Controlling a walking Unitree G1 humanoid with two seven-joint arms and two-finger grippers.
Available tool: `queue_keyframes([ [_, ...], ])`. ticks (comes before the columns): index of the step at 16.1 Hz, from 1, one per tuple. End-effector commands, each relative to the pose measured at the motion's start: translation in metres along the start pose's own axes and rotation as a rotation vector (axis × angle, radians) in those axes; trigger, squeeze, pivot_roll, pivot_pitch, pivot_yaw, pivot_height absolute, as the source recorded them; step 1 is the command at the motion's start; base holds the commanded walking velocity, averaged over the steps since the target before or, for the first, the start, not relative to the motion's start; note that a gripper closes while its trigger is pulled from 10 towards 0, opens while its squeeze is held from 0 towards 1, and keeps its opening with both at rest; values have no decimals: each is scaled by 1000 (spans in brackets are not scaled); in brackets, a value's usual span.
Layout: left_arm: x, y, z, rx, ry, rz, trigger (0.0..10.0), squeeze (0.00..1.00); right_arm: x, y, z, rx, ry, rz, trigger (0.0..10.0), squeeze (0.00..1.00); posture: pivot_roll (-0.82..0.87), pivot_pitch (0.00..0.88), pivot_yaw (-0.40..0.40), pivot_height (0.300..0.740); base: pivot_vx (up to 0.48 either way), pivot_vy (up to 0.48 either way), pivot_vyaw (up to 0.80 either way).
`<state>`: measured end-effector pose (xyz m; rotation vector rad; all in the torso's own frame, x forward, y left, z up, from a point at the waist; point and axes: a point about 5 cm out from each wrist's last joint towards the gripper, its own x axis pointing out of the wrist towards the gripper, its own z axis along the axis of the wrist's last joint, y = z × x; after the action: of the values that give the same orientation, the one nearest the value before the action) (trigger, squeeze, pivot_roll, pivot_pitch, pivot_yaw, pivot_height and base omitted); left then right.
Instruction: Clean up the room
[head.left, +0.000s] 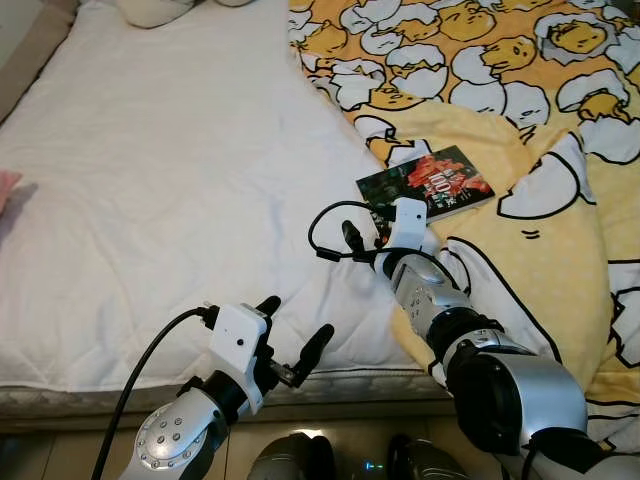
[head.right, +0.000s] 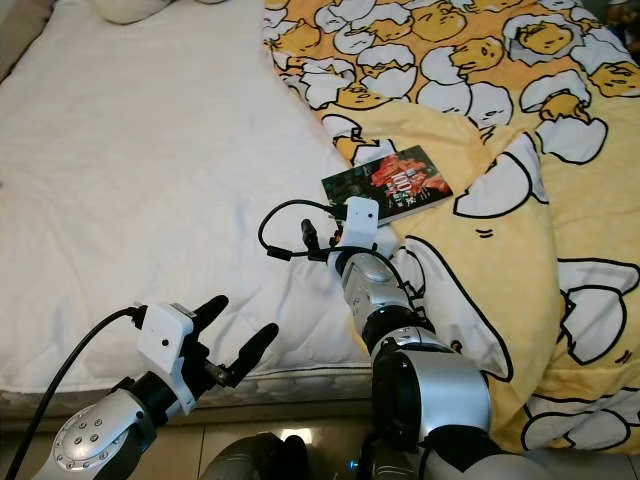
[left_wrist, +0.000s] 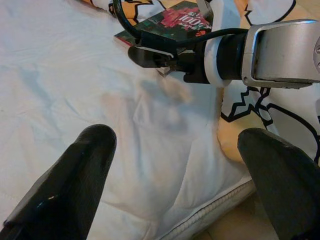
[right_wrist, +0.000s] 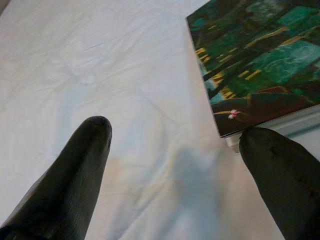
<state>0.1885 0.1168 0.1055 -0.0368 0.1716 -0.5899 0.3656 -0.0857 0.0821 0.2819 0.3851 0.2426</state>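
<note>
The right gripper, fingers spread, reaches over the white bed to the book at the yellow blanket edge, apparently lining up a grasp, while the left gripper waits released near the bed's edge.

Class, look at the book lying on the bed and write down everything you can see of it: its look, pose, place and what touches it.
The thin, glossy paperback book with a dark green and red cover lies flat, cover up, turned at an angle. It rests on the yellow blanket printed with egg characters, one corner reaching toward the white quilted bed sheet. Pale page edges show along one side. The right end effector, open, sits at its near corner, one black finger right by that corner.
</note>
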Motion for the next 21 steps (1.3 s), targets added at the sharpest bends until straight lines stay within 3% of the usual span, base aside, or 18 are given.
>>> queue_keyframes([
  [1,-3,2,-6,-7,31,7,10000,0,0,9,-8,9,8,39,0,1000,128,171,157,740,0,0,0],
  [4,-2,2,-5,-6,30,5,10000,0,1,16,-8,-10,3,59,0,1000,125,169,157,740,0,0,0],
  [7,-2,2,-5,-6,29,6,10000,0,1,12,-2,-44,-40,11,0,1000,123,168,157,740,0,0,0],
  [8,-1,2,-5,-6,28,6,10000,0,0,6,3,-72,-72,-44,10000,1000,122,169,158,740,0,0,0],
  [10,-2,3,-5,-6,29,7,10000,0,-2,-7,14,-79,-139,-140,10000,1000,121,170,158,740,0,0,0],
  [12,-1,2,-5,-7,29,4,10000,0,-4,-19,22,-24,-183,-220,10000,1000,119,171,159,740,0,0,0],
  [15,0,1,-5,-8,25,0,10000,0,-7,-38,25,123,-164,-317,10000,1000,118,167,153,740,0,0,0],
  [17,0,1,-5,-8,23,2,10000,0,-8,-42,21,194,-129,-336,10000,1000,118,168,150,740,0,0,0],
  [20,0,0,-5,-9,22,2,10000,0,-9,-45,15,198,-98,-350,10000,988,119,170,148,740,0,0,0],
  [21,0,0,-5,-9,21,2,10000,0,-9,-46,14,169,-83,-361,9529,0,119,170,148,740,0,0,0],
])
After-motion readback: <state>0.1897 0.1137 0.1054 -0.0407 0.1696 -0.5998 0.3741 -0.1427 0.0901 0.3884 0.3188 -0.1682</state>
